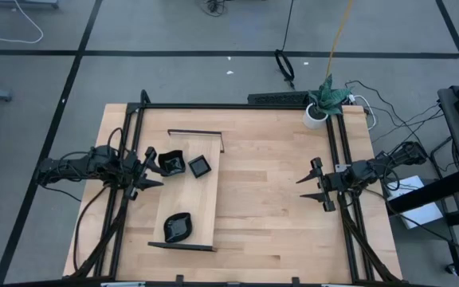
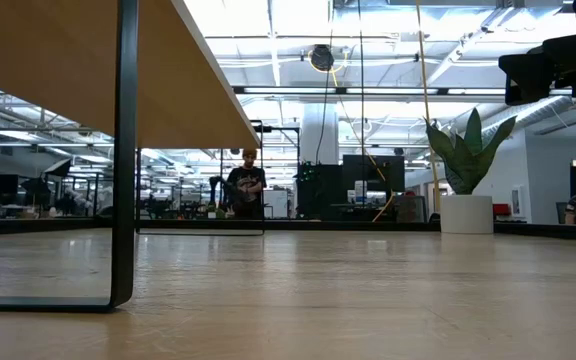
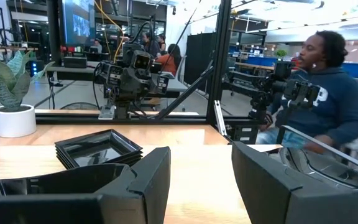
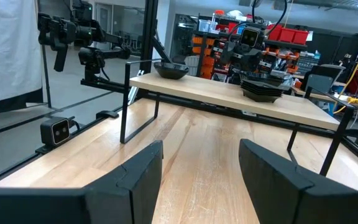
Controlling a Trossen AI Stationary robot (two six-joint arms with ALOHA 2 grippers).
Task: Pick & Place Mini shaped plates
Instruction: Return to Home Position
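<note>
Small glossy black dishes sit on a pale wooden board (image 1: 202, 203) raised on a black frame. A lobed one (image 1: 170, 162) and a square stack (image 1: 200, 166) are near the board's far end, and an oval one (image 1: 178, 228) is near its near end. My left gripper (image 1: 150, 170) is open at the board's left edge, with its far finger right beside the lobed dish (image 3: 42, 177). The square stack (image 3: 98, 148) lies just beyond, in the left wrist view. My right gripper (image 1: 313, 182) hangs open over the table's right part, facing the board (image 4: 229, 93). My left gripper has its far finger (image 3: 148, 180) right against the rim of the lobed dish (image 3: 73, 171). I cannot tell whether they touch. Nothing lies between the open fingers. The dish rests on the board.
The board's black frame legs (image 2: 123, 150) stand on the table. A potted plant (image 1: 319, 108) sits at the far right corner. Bare tabletop (image 1: 269, 207) lies between board and right gripper. People show in the room beyond (image 3: 322, 93).
</note>
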